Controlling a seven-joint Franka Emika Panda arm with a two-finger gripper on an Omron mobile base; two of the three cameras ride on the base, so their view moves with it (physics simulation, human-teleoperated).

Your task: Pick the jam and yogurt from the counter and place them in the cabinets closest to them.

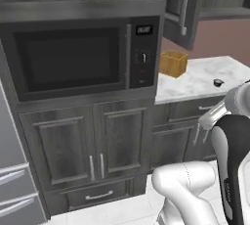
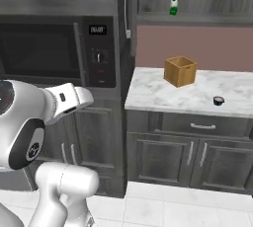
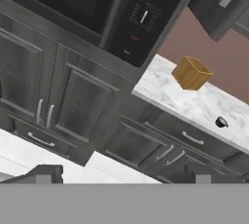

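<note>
My gripper [image 3: 124, 174] is open with nothing between its fingertips [image 3: 46, 172], and it looks from a distance at the counter [image 3: 194, 107]. The arm is folded back close to the base. On the shelf of the open wall cabinets [image 2: 207, 18] above the counter [image 2: 158, 93] stands a small green and white container, which looks like the yogurt [image 2: 173, 6]. The jam is out of view.
A wooden open-topped box [image 2: 180, 71] and a small dark cup-like thing [image 2: 218, 101] sit on the counter. A built-in microwave [image 1: 73, 57] stands left of it, low cupboards with handles below. The wall cabinet's door [image 2: 127, 9] hangs open beside the microwave.
</note>
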